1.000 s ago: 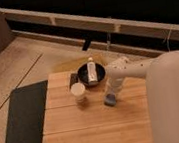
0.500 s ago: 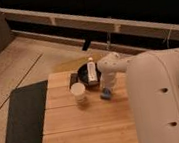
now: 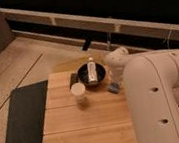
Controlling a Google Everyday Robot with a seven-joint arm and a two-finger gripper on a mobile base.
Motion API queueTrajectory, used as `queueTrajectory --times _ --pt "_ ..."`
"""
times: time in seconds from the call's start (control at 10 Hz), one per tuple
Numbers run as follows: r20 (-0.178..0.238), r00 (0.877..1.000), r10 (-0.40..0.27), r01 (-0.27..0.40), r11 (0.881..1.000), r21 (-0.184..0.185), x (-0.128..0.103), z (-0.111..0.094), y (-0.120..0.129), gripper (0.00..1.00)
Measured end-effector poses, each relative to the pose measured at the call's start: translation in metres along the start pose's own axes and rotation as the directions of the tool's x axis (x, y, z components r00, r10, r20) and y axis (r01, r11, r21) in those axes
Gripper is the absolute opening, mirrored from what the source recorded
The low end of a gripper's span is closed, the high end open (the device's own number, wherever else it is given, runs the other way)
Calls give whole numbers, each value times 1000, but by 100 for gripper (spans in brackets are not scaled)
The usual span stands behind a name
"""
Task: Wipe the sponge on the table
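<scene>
The sponge [image 3: 114, 87], a small blue-grey block, lies on the light-brown plank table [image 3: 87, 132] just right of the dark bowl. My gripper [image 3: 115, 80] comes down onto it from the white arm at the right and is shut on the sponge, holding it against the tabletop. The bulky arm covers most of the gripper and the table's right side.
A dark bowl [image 3: 92, 77] with a pale upright object in it stands at the table's back middle. A cream cup [image 3: 79, 94] stands in front of it to the left. A dark grey mat [image 3: 24, 121] lies on the floor left of the table.
The sponge has slid with the gripper toward the table's back right, now beside the bowl. The arm has swung closer and fills more of the right side.
</scene>
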Motion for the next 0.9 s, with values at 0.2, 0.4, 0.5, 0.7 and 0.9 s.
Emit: queueTrajectory --times 0.2,0.4,0.5,0.7,0.9 --pt "-7 1000 4 -4 1000 9 10 -4 -11 0" --pt "-27 998 -53 52 999 -15 39 -14 -3 0" --pt "-34 995 -90 89 995 -36 56 -20 7 0" --pt "-42 986 -159 156 985 -68 85 -30 25 0" --pt "-50 978 -204 200 976 -86 104 -33 39 0"
